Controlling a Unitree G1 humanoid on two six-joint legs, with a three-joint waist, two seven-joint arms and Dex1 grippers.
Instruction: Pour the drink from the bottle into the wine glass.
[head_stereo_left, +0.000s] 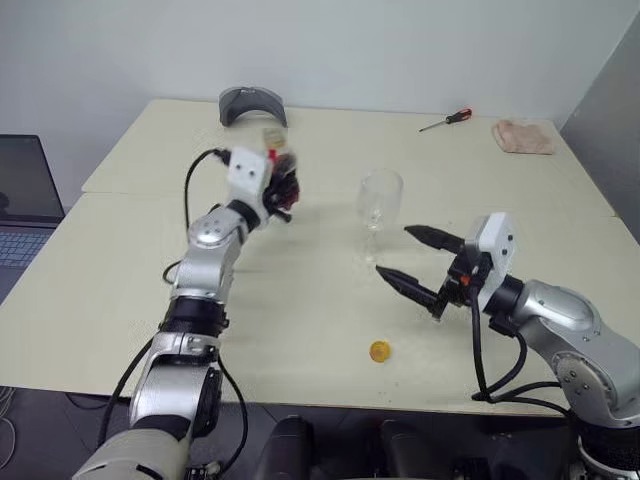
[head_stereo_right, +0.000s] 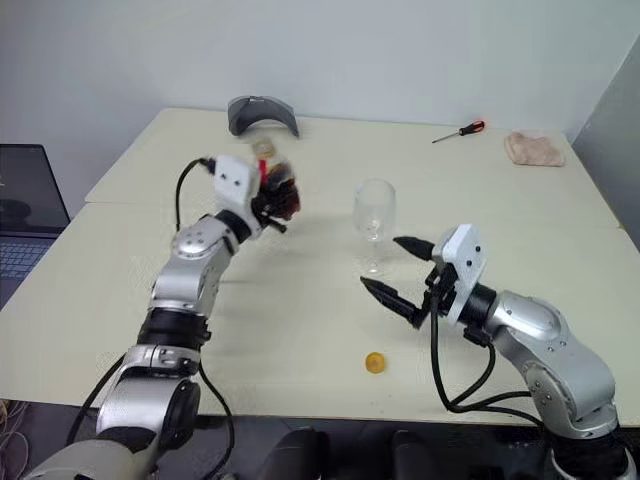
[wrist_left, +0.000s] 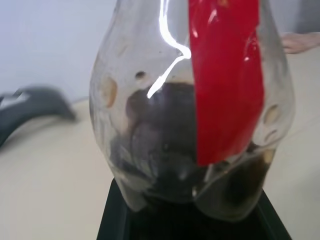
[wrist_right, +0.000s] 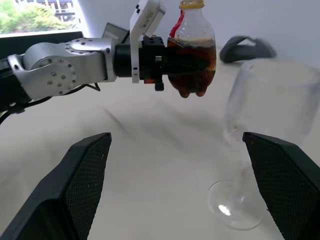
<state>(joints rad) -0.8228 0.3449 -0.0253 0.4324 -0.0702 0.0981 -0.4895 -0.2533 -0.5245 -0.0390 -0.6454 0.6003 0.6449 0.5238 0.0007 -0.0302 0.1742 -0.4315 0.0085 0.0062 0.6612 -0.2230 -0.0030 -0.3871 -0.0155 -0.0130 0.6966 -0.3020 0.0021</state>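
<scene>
Your left fingers (wrist_right: 159, 59) are clamped on the bottle (wrist_right: 192, 50), held upright above the desk (head_stereo_left: 300, 320). Your right fingers (head_stereo_left: 415, 262) stand wide apart, just beside the wine glass (head_stereo_left: 379, 205).

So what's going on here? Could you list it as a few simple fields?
Left tool: shut on the bottle, held above the table
Bottle: upright, open, part full of dark drink
Right tool: open, empty, beside the glass
Glass: empty, upright on the table
Cap: yellow, lying on the table
Far edge: screwdriver, cloth
</scene>
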